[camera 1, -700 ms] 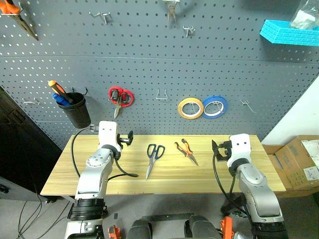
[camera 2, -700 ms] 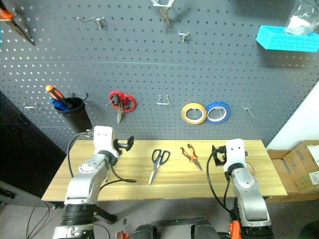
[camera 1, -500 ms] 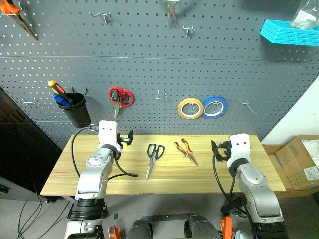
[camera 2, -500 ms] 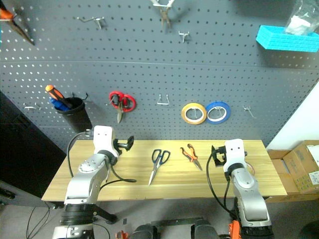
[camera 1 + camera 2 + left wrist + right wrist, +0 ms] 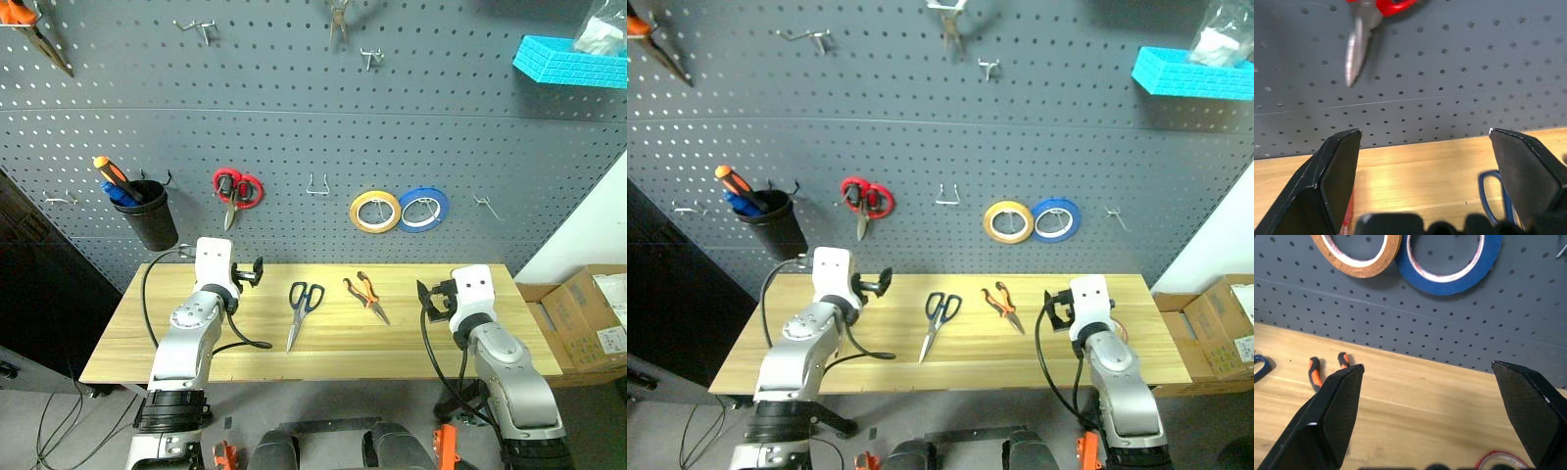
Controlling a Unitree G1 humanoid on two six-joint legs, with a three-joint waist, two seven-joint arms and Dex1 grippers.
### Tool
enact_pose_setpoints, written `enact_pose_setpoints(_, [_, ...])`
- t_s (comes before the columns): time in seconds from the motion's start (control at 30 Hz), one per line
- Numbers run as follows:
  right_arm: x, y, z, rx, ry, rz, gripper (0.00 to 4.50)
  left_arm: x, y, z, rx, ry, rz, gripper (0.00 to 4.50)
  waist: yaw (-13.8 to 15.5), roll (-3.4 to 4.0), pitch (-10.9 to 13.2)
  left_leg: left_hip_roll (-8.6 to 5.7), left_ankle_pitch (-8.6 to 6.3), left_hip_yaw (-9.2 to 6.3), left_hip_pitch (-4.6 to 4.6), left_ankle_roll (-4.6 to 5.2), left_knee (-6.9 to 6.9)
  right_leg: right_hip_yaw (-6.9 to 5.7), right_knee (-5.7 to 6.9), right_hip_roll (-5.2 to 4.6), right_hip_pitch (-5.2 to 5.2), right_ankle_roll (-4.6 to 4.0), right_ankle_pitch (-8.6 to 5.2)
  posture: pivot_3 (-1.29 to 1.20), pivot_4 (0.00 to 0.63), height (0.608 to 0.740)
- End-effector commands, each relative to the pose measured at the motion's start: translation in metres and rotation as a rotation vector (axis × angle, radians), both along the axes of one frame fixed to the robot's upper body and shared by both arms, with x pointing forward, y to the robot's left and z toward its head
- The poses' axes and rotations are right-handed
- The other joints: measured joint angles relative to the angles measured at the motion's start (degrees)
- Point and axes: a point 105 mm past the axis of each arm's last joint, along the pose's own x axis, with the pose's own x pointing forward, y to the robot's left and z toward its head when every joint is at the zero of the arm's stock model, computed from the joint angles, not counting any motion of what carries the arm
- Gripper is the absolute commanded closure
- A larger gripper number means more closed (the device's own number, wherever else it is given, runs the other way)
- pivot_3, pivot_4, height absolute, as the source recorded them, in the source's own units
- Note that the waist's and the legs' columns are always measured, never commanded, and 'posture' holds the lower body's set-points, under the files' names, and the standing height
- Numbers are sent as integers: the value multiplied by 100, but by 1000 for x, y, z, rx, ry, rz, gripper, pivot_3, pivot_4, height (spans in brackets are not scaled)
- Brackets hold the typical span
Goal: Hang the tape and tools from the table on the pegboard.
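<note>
Blue-handled scissors (image 5: 303, 309) and small orange-and-black pliers (image 5: 364, 295) lie mid-table on the pale wood table (image 5: 323, 351), below the dark grey pegboard (image 5: 294, 117). My left gripper (image 5: 251, 272) hovers open over the table's left part, left of the scissors. In its wrist view a slim red handle (image 5: 1348, 216) peeks out beside one finger. Over the right end my right gripper (image 5: 427, 297) stands open, right of the pliers. The red-rimmed tape (image 5: 1500, 459) lies just beneath it, partly hidden. Neither gripper holds anything.
On the pegboard hang red scissors (image 5: 235, 190), a yellow roll (image 5: 374, 211), a blue roll (image 5: 422, 208), a black cup (image 5: 152, 217) with a screwdriver, and a blue basket (image 5: 568, 64). Bare hooks (image 5: 316, 185) sit between them. Cardboard boxes (image 5: 588, 318) stand at the right.
</note>
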Motion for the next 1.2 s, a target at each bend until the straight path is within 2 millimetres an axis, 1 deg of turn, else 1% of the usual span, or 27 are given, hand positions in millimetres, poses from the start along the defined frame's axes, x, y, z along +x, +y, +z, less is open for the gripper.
enact_pose_setpoints(0.03, [3,-3,17,-25,-13,38,0,11,-33,33,-17,-96,-160,38,40,-4,63,-1,-5,0,-2,-9,1,0,0,-1,-2,0,0,-17,114,740])
enact_pose_setpoints(0.13, [5,-9,14,-61,41,76,0,16,-62,41,-58,-91,-277,38,72,0,152,-2,-2,1,-9,-4,3,1,0,-2,-6,0,0,-26,146,740])
enact_pose_setpoints(0.2, [7,-17,12,-79,79,89,0,17,-84,43,-116,-69,-346,38,80,-1,241,-4,16,1,-11,26,5,2,1,-3,-4,0,0,-32,165,740])
enact_pose_setpoints(0.27, [7,-28,3,-84,153,92,0,8,-121,39,-220,5,-493,38,76,-4,313,-6,17,1,-16,28,4,1,0,-3,-5,3,-2,-38,192,740])
enact_pose_setpoints(0.33, [6,-36,-1,-90,197,94,0,0,-143,38,-285,60,-582,38,74,-8,411,-6,12,1,-23,37,3,4,1,-2,-5,10,-10,-44,218,740])
enact_pose_setpoints(0.4, [5,-46,-11,-95,257,96,0,-14,-172,32,-328,146,-704,38,66,-10,512,-7,1,1,-32,55,2,6,8,0,-12,12,-27,-54,240,740])
enact_pose_setpoints(0.53, [4,-65,-21,-113,322,84,0,-29,-207,24,-377,251,-799,38,46,3,675,-8,-9,0,-67,73,2,10,24,5,-47,37,-31,-74,278,740])
enact_pose_setpoints(0.6, [6,-77,-25,-116,338,56,0,-39,-224,22,-413,304,-860,38,8,2,761,-8,-13,0,-68,79,5,12,24,6,-48,50,-27,-81,294,740])
enact_pose_setpoints(0.77, [12,-97,-30,-93,370,4,0,-60,-246,15,-431,384,-979,38,-83,3,924,-10,-14,0,-73,81,9,13,25,6,-50,54,-25,-91,322,740])
enact_pose_setpoints(0.83, [16,-102,-31,-97,371,-1,0,-66,-251,11,-445,418,-1002,38,-88,6,978,-10,-14,1,-72,81,10,15,25,5,-50,55,-25,-88,329,740])
enact_pose_setpoints(0.93, [22,-107,-33,-101,376,-2,0,-66,-255,-2,-424,446,-996,38,-94,5,1037,-11,-14,0,-72,81,10,15,26,6,-51,56,-25,-86,336,740])
enact_pose_setpoints(1.03, [26,-107,-35,-103,383,20,0,-63,-257,-10,-412,458,-984,38,-99,6,1089,-11,-14,1,-76,81,11,16,25,6,-54,59,-23,-83,346,740])
enact_pose_setpoints(1.2, [33,-100,-39,-80,398,68,0,-60,-257,-13,-405,462,-977,38,-95,6,1182,-11,-14,0,-84,80,12,15,24,5,-58,63,-23,-72,362,740])
